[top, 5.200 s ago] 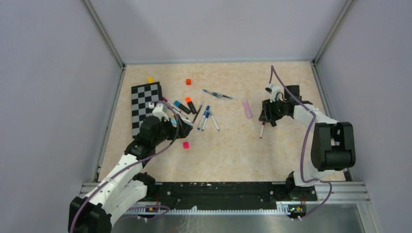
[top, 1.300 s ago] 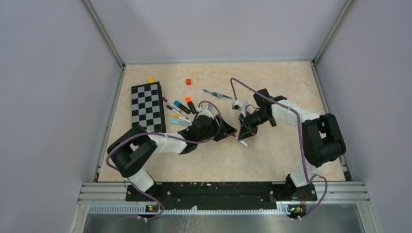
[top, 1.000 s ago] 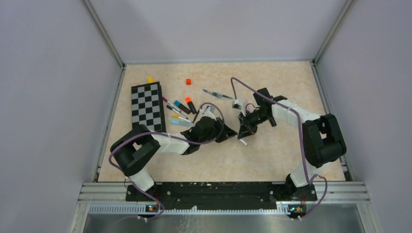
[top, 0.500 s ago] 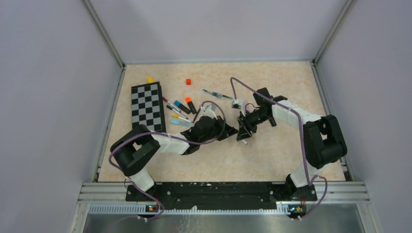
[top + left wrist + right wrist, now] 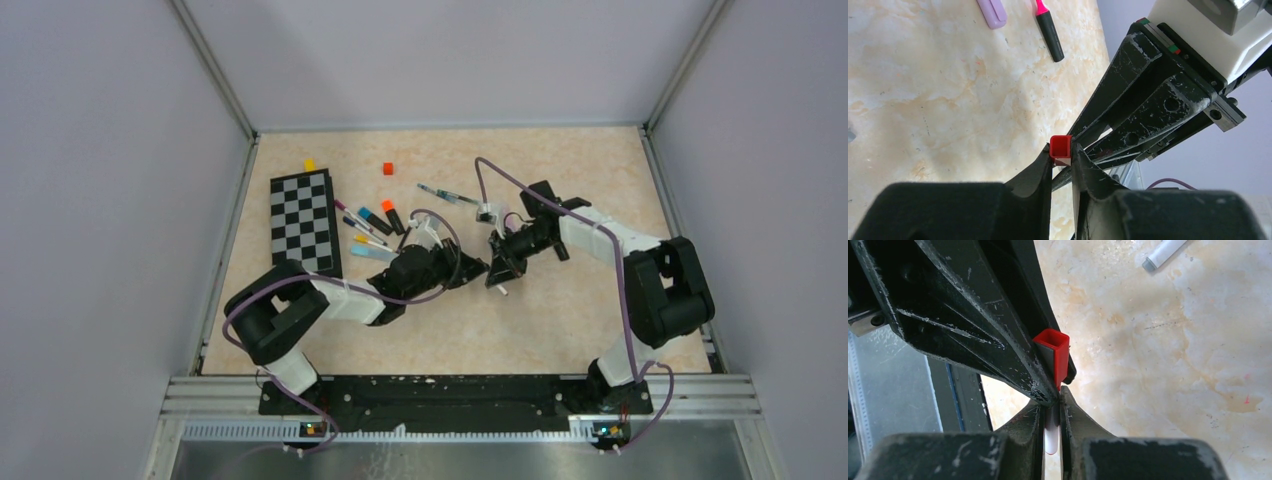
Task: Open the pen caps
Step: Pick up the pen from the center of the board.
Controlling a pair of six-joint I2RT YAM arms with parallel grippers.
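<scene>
Where both arms meet at the top view's centre, the left gripper (image 5: 1062, 156) pinches a red cap (image 5: 1061, 145). The right gripper (image 5: 1050, 405) is closed on the white pen (image 5: 1050, 436) just below that cap; other pens (image 5: 375, 225) lie to their upper left.

Robotics lab test cell, as I see it: plain grey panel walls (image 5: 450, 60) box in a marbled tabletop (image 5: 520, 330), aluminium mounting rail (image 5: 720, 385) at 6 o'clock.
</scene>
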